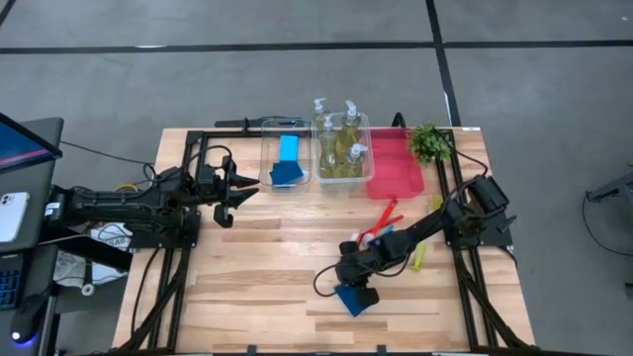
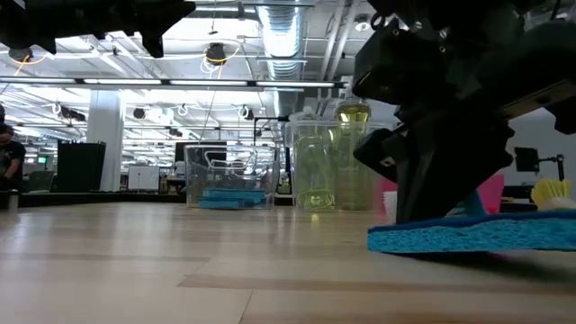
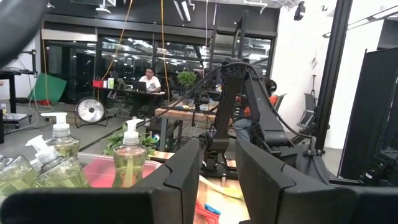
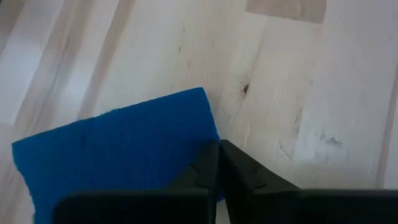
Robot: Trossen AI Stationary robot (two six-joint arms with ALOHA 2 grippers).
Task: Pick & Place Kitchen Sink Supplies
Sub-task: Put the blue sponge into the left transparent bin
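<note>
Blue sponge [image 4: 118,152] is held by its edge in closed right tool [image 4: 219,163].

**No readable text in any view**

We are finding no words, labels, brand marks, numbers or signs that can be read. The pump bottles [image 1: 339,148] are showing no label we can make out, the blue sponge [image 4: 118,155] in the right tool is bare of print, and the lit screen [image 1: 25,146] at the far left edge is giving us only colour. We are seeing fixtures and furniture in the room beyond the table, with no legible lettering.
</note>
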